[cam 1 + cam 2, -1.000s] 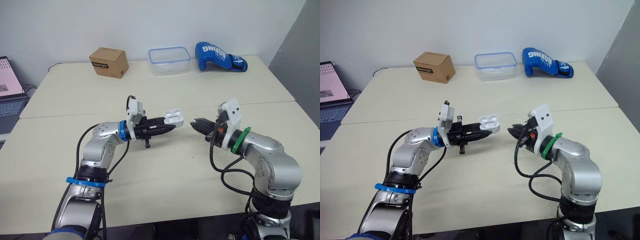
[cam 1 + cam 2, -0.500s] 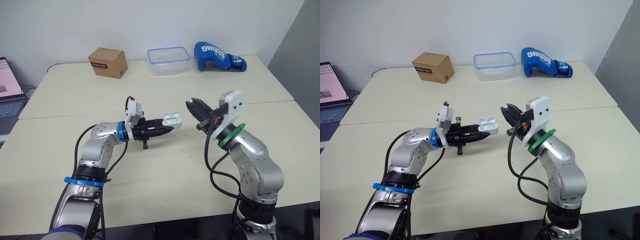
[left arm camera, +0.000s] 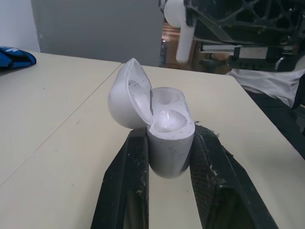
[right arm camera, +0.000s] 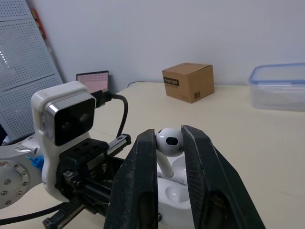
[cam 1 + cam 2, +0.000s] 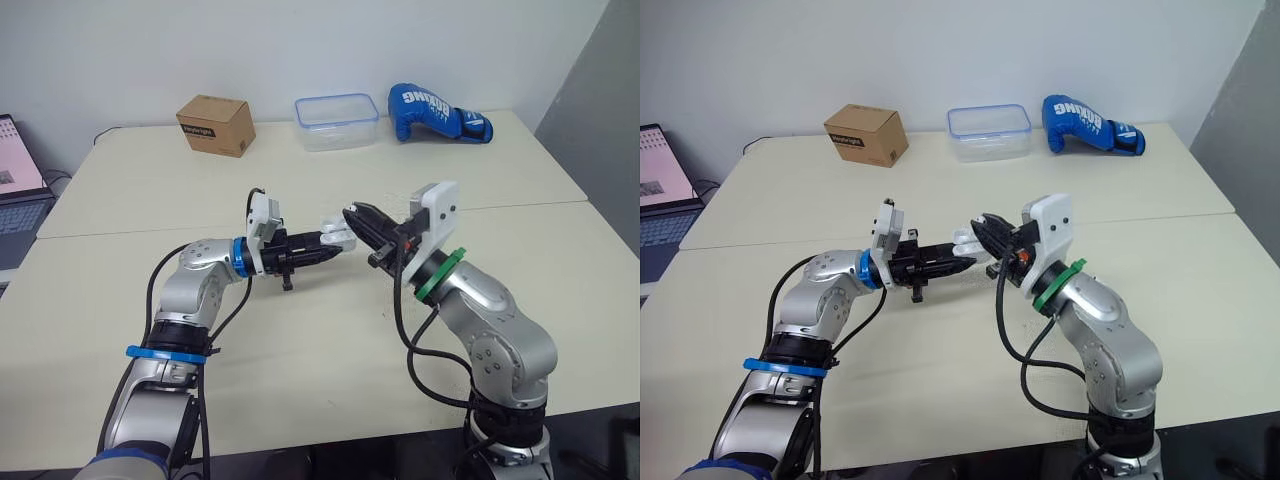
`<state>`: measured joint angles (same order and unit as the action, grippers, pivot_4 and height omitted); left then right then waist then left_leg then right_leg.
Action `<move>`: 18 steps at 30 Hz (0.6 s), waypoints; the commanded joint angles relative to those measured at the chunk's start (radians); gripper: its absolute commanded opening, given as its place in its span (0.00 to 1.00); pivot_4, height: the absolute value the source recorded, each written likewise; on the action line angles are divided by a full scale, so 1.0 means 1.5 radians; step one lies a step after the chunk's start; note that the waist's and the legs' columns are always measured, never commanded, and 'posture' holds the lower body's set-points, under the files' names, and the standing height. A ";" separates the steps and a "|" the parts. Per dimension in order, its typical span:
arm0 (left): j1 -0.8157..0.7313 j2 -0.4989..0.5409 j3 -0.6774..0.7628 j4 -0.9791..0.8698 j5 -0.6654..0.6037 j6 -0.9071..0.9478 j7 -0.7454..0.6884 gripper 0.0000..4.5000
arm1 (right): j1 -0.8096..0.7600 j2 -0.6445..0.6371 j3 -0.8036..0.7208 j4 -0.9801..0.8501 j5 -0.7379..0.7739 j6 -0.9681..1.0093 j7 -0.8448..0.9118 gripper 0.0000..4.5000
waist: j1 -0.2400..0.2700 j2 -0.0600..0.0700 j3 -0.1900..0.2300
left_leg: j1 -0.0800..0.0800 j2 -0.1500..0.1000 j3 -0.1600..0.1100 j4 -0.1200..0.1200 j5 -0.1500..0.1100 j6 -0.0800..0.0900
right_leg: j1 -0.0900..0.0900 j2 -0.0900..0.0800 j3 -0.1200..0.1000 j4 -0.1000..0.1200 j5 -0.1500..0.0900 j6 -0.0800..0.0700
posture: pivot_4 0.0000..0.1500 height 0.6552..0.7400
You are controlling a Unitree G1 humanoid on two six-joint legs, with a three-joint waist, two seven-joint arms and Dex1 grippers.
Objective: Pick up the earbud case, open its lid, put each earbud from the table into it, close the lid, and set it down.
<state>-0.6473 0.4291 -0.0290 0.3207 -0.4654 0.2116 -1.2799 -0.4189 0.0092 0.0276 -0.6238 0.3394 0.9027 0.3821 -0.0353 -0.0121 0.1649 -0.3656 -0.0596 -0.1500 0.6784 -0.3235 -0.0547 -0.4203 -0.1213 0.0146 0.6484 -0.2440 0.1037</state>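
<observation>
So the left gripper (image 5: 322, 241) has the earbud case (image 3: 167, 138) clamped between its two black fingers, squeezing the lower body from both sides. The jaws are only as wide as the case itself. The case sits upright in the grip, held up off the table (image 5: 300, 330) around the middle of it. Its lid (image 3: 125, 95) is flipped open and tilted back to one side. In the left wrist view both sockets inside look bare.

The right gripper (image 5: 355, 215) comes in from about 3 o'clock of the case, with its fingers nearly closed and pinching a white earbud (image 4: 169, 140) by the round head. The stem hangs down toward the open case. The earbud is just above the case, roughly at its 1 o'clock from the head camera. From the left wrist view there's a visible gap between the stem and the sockets, so it's over the case and not in it.

Stuff along the far side of the table: a cardboard box (image 5: 215, 124) at 11 o'clock, a clear plastic container (image 5: 337, 121) with a blue rim at 12, and a blue boxing glove (image 5: 436, 112) at 1. A laptop (image 5: 18, 190) pokes in off the table at 9 o'clock.
</observation>
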 commanded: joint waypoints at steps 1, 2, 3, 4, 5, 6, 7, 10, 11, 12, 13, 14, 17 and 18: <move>-0.016 -0.007 0.010 -0.022 -0.004 -0.004 0.011 0.19 | -0.022 0.011 -0.006 -0.026 0.044 0.036 -0.026 0.09 | 0.000 0.000 0.000 | 0.000 0.000 0.000 0.000 0.000 0.000 | 0.000 0.000 0.000 0.000 0.000 0.000 | 1.00 0.89; -0.017 -0.009 0.010 -0.021 -0.003 -0.004 0.015 0.19 | -0.025 0.011 -0.007 -0.022 0.050 0.042 -0.031 0.09 | 0.000 0.000 0.000 | 0.000 0.000 0.000 0.000 0.000 0.000 | 0.000 0.000 0.000 0.000 0.000 0.000 | 1.00 0.89; -0.019 -0.010 0.009 -0.020 -0.001 -0.005 0.017 0.19 | -0.029 0.010 -0.007 -0.018 0.054 0.045 -0.036 0.09 | 0.000 0.000 0.000 | 0.000 0.000 0.000 0.000 0.000 0.000 | 0.000 0.000 0.000 0.000 0.000 0.000 | 1.00 0.89; -0.020 -0.011 0.008 -0.020 -0.001 -0.006 0.018 0.19 | -0.033 0.010 -0.007 -0.013 0.058 0.046 -0.041 0.09 | 0.000 0.000 0.000 | 0.000 0.000 0.000 0.000 0.000 0.000 | 0.000 0.000 0.000 0.000 0.000 0.000 | 1.00 0.89; -0.021 -0.011 0.007 -0.021 0.000 -0.006 0.019 0.19 | -0.038 0.010 -0.007 -0.009 0.061 0.046 -0.046 0.09 | 0.000 0.000 0.000 | 0.000 0.000 0.000 0.000 0.000 0.000 | 0.000 0.000 0.000 0.000 0.000 0.000 | 1.00 0.89; -0.021 -0.012 0.007 -0.020 0.000 -0.006 0.019 0.19 | -0.041 0.009 -0.008 -0.006 0.065 0.046 -0.050 0.09 | 0.000 0.000 0.000 | 0.000 0.000 0.000 0.000 0.000 0.000 | 0.000 0.000 0.000 0.000 0.000 0.000 | 1.00 0.89; -0.022 -0.012 0.007 -0.020 0.001 -0.007 0.019 0.19 | -0.045 0.009 -0.008 -0.002 0.069 0.047 -0.055 0.09 | 0.000 0.000 0.000 | 0.000 0.000 0.000 0.000 0.000 0.000 | 0.000 0.000 0.000 0.000 0.000 0.000 | 1.00 0.89; -0.024 -0.013 0.005 -0.019 0.004 -0.008 0.020 0.19 | -0.051 0.008 -0.002 0.005 0.076 0.046 -0.066 0.09 | 0.000 0.000 0.000 | 0.000 0.000 0.000 0.000 0.000 0.000 | 0.000 0.000 0.000 0.000 0.000 0.000 | 1.00 0.89; -0.025 -0.013 0.005 -0.019 0.004 -0.008 0.021 0.19 | -0.053 0.007 0.000 0.008 0.076 0.046 -0.069 0.09 | 0.000 0.000 0.000 | 0.000 0.000 0.000 0.000 0.000 0.000 | 0.000 0.000 0.000 0.000 0.000 0.000 | 1.00 0.89; -0.026 -0.013 0.005 -0.019 0.005 -0.008 0.021 0.19 | -0.054 0.005 0.002 0.011 0.076 0.044 -0.072 0.09 | 0.000 0.000 0.000 | 0.000 0.000 0.000 0.000 0.000 0.000 | 0.000 0.000 0.000 0.000 0.000 0.000 | 1.00 0.89; -0.027 -0.014 0.005 -0.020 0.005 -0.007 0.022 0.19 | -0.055 0.004 0.004 0.014 0.077 0.044 -0.075 0.09 | 0.000 0.000 0.000 | 0.000 0.000 0.000 0.000 0.000 0.000 | 0.000 0.000 0.000 0.000 0.000 0.000 | 1.00 0.89; -0.028 -0.014 0.006 -0.021 0.005 -0.006 0.023 0.19 | -0.056 0.003 0.007 0.016 0.077 0.044 -0.079 0.09 | 0.000 0.000 0.000 | 0.000 0.000 0.000 0.000 0.000 0.000 | 0.000 0.000 0.000 0.000 0.000 0.000 | 1.00 0.89; -0.030 -0.014 0.006 -0.023 0.005 -0.004 0.024 0.19 | -0.059 0.001 0.014 0.023 0.078 0.041 -0.089 0.09 | 0.000 0.000 0.000 | 0.000 0.000 0.000 0.000 0.000 0.000 | 0.000 0.000 0.000 0.000 0.000 0.000 | 1.00 0.89; -0.031 -0.015 0.006 -0.025 0.004 -0.002 0.024 0.19 | -0.059 0.000 0.017 0.025 0.077 0.040 -0.093 0.09 | 0.000 0.000 0.000 | 0.000 0.000 0.000 0.000 0.000 0.000 | 0.000 0.000 0.000 0.000 0.000 0.000 | 1.00 0.89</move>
<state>-0.6688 0.4086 -0.0326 0.3202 -0.4521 0.2122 -1.2469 -0.4885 0.0072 0.0448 -0.5721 0.4463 0.9782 0.2527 -0.0357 -0.0122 0.1649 -0.3656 -0.0596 -0.1497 0.6783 -0.3235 -0.0547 -0.4204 -0.1212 0.0147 0.6483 -0.2440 0.1037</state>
